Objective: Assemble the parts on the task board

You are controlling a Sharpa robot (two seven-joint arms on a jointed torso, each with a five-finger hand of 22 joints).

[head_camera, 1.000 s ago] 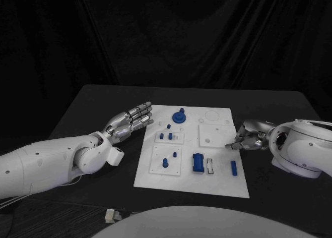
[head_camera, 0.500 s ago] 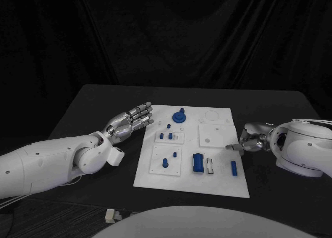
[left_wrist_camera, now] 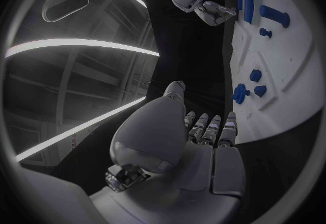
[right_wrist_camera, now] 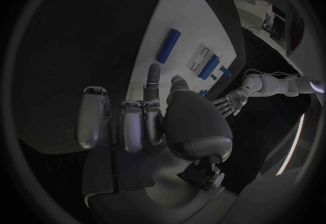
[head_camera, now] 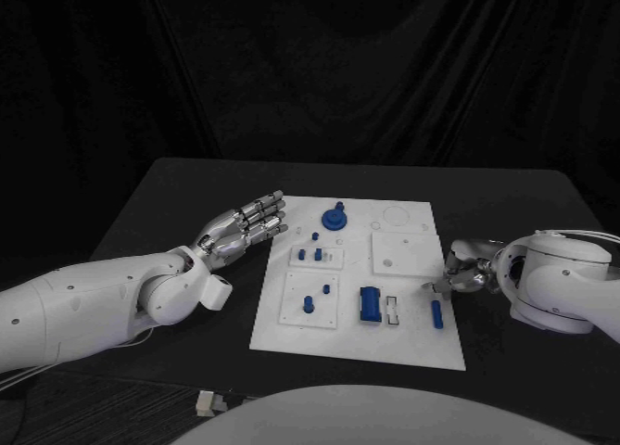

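The white task board [head_camera: 411, 345] lies mid-table with blue parts on it: a round knobbed piece [head_camera: 335, 220], small pegs [head_camera: 310, 251], a block [head_camera: 370, 305] and a long bar [head_camera: 436, 315]. My left hand [head_camera: 243, 227] hovers flat and empty beside the board's left edge, fingers straight and apart; it also shows in its own wrist view [left_wrist_camera: 204, 142]. My right hand [head_camera: 463, 269] sits at the board's right edge with most fingers curled in and nothing in them. One finger [right_wrist_camera: 152, 77] reaches onto the board [right_wrist_camera: 197, 23], just short of the far end of the long bar [right_wrist_camera: 170, 45].
The black table [head_camera: 189, 185] surrounds the board, with bare room behind it and on both sides. A small white object [head_camera: 206, 402] lies at the table's front left edge. My right hand [left_wrist_camera: 214, 12] is seen across the board [left_wrist_camera: 285, 61] from the left wrist.
My right hand has slid along the board's right edge toward the front; its outstretched fingertip now sits by the long bar's far end. The left hand has not moved.
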